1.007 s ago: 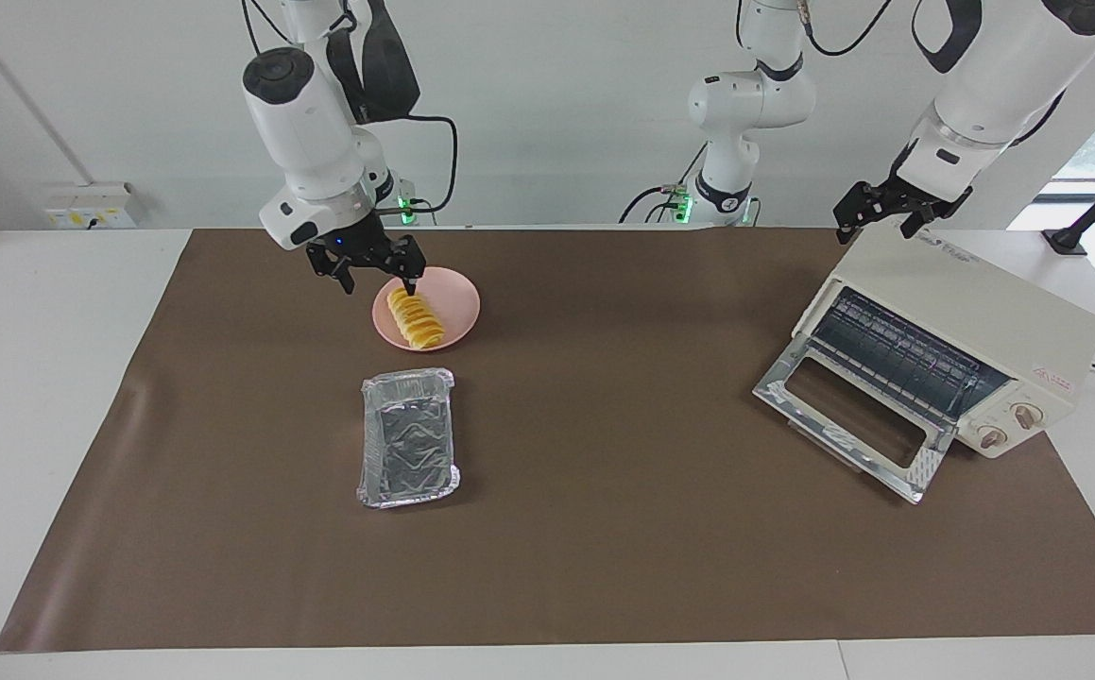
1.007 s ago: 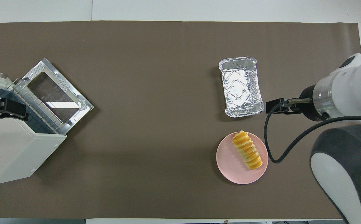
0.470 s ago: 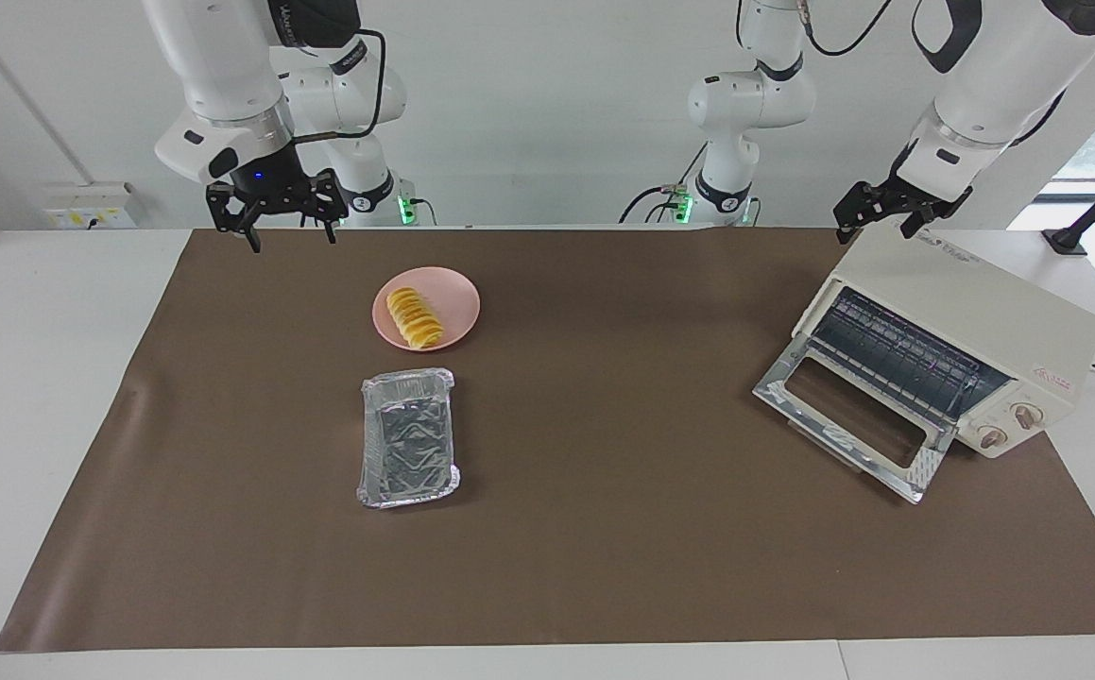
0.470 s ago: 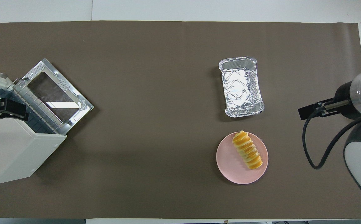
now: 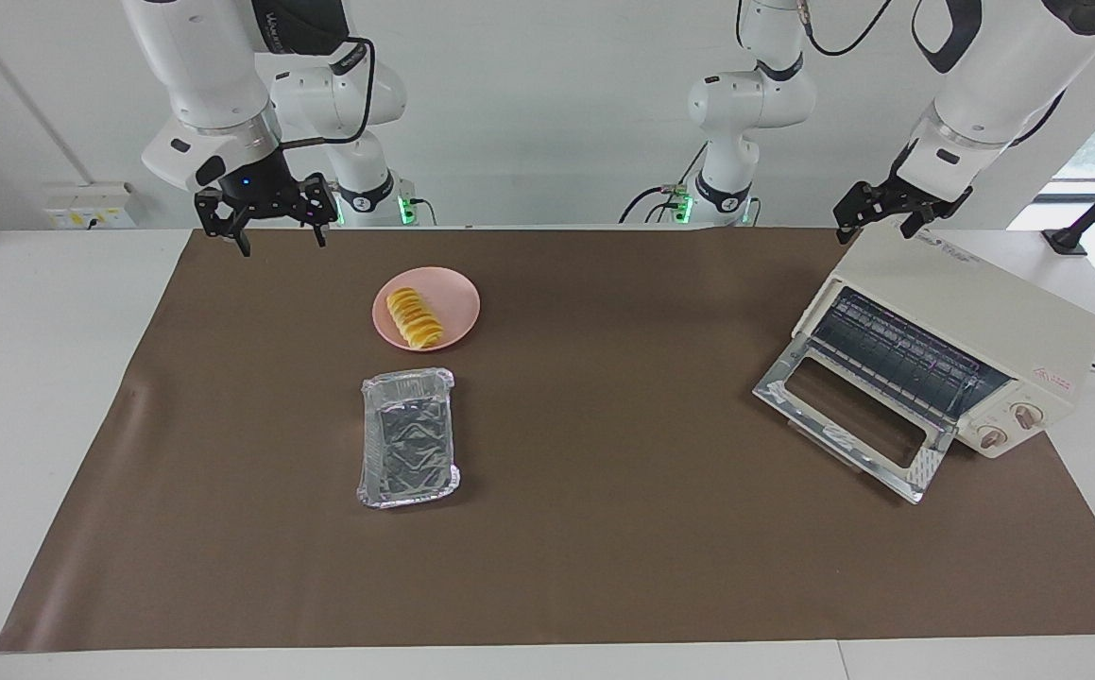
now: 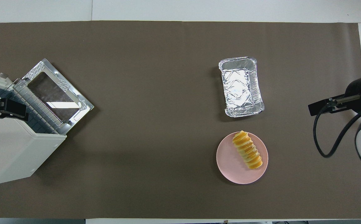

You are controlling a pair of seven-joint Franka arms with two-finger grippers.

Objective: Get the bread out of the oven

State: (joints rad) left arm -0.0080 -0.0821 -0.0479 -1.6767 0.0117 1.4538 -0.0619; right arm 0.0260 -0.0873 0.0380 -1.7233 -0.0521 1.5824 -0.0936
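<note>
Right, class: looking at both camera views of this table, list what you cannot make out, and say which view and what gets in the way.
- Oven interior: facing view shows only the front of the wire rack; its own top hides the depth.
- Oven knobs: markings too small in the facing view; seen only side-on overhead.
- Left pincer: overhead, cut off by the frame's edge.
- Foil tray: crinkled reflections mask its floor.
</note>
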